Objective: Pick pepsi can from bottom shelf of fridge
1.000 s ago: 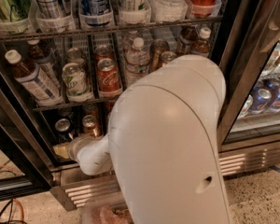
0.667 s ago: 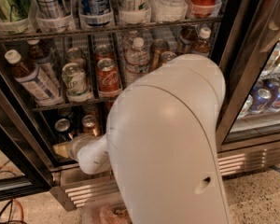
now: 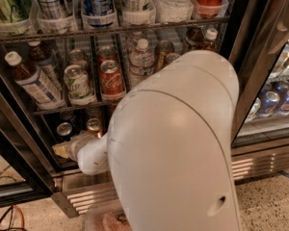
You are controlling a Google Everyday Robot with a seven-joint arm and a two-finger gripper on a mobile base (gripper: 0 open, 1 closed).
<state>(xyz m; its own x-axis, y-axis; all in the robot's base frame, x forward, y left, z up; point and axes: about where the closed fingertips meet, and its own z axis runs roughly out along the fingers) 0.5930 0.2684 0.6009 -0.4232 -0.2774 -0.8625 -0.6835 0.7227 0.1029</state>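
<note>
The fridge [image 3: 250, 57] stands open in front of me, its wire racks full of drinks. My white arm [image 3: 173, 143] fills the middle of the view and reaches down left into the bottom shelf [image 3: 48, 143]. The gripper [image 3: 62, 149] shows only as a tan end piece at the left of that shelf, just below a silver-topped dark can [image 3: 64, 129] and a gold-brown can [image 3: 94, 125]. I cannot make out a blue pepsi can on the bottom shelf; my arm hides most of it. Blue pepsi-like cans [image 3: 269, 102] stand behind the right glass door.
The rack above holds a red cola can [image 3: 111, 78], a green-white can [image 3: 77, 83], water bottles [image 3: 142, 57] and a brown bottle [image 3: 31, 78]. The ribbed steel base grille [image 3: 86, 196] runs below. The black door frame [image 3: 14, 143] stands at the left, with cables on the floor.
</note>
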